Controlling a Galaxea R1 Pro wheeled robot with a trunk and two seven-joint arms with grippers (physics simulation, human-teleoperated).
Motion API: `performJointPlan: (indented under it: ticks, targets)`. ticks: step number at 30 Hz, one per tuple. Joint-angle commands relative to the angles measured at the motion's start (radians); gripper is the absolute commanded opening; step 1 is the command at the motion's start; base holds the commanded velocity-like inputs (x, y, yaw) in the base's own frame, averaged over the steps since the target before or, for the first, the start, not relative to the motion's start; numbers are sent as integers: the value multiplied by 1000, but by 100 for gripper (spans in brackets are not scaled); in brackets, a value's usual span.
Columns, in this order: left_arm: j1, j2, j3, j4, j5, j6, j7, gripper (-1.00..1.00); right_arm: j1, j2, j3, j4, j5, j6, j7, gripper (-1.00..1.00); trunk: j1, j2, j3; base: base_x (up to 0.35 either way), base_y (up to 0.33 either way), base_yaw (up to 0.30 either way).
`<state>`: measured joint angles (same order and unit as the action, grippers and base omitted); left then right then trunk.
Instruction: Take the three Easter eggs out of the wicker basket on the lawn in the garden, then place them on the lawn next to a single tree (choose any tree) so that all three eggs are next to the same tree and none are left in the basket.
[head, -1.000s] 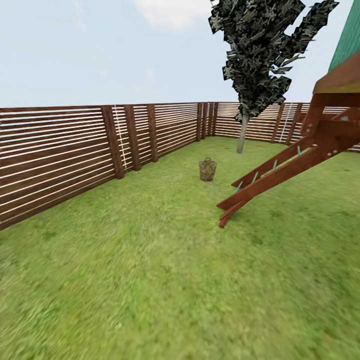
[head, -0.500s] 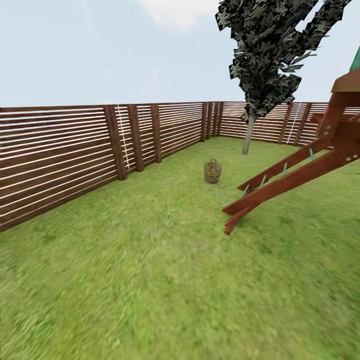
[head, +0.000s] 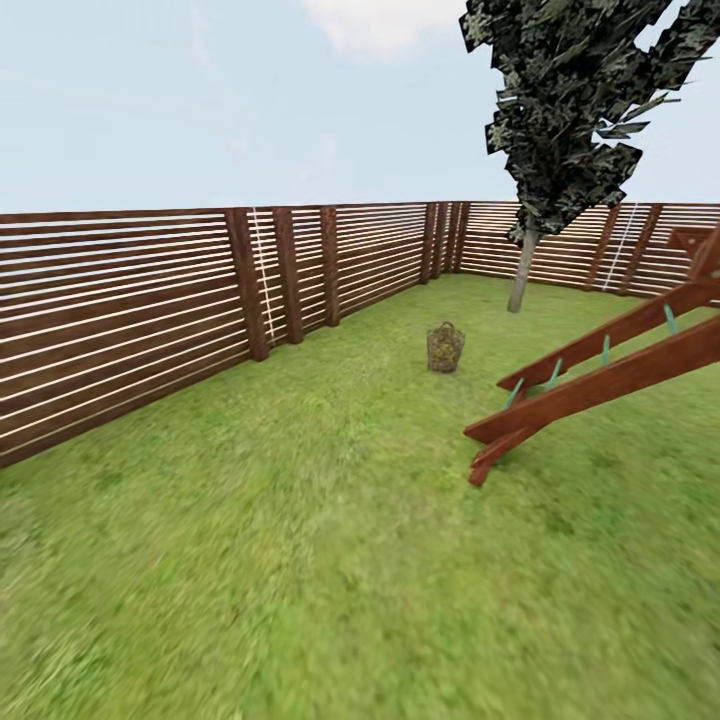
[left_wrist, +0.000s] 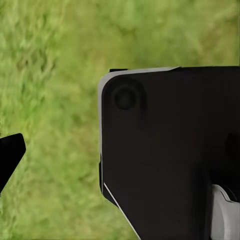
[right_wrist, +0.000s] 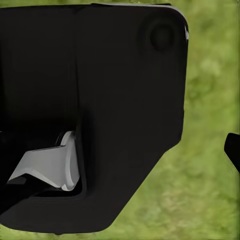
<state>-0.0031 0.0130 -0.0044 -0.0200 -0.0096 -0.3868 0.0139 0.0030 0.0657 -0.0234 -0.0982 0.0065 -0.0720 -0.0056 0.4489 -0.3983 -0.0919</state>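
The wicker basket (head: 445, 347) stands far ahead on the lawn (head: 300, 560), small in the head view. Yellowish flecks show through its weave, but the Easter eggs are too small to make out singly. Behind it to the right rises the tree (head: 522, 272), with a pale trunk and dark speckled foliage. In the left wrist view a single dark fingertip (left_wrist: 10, 157) shows at the frame's edge over grass, and in the right wrist view another fingertip (right_wrist: 233, 150) does the same. Both grippers stand spread with nothing held.
A brown slatted fence (head: 130, 310) runs along the left and across the back. A wooden play structure's slanted ladder (head: 590, 385) reaches down to the grass at the right, near the basket. A black robot body part (left_wrist: 170, 150) blocks much of each wrist view.
The whole head view has shifted: basket, tree and ladder sit further right and slightly lower in the picture, so the camera has moved. The things themselves have stayed put.
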Motion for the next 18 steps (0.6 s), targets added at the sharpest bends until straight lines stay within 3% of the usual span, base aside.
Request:
performJointPlan:
  ticks: [1, 18]
  targets:
    - [-1, 0, -1, 0, -1, -3, 1, 100, 0, 0, -3, -1, 0, -2, -1, 100, 1, -2, -2, 303, 0, 9]
    - [0, 1, -1, 0, -1, -3, 1, 100, 0, 0, -5, -1, -6, -1, -1, 100, 1, -2, -2, 303, 0, 1]
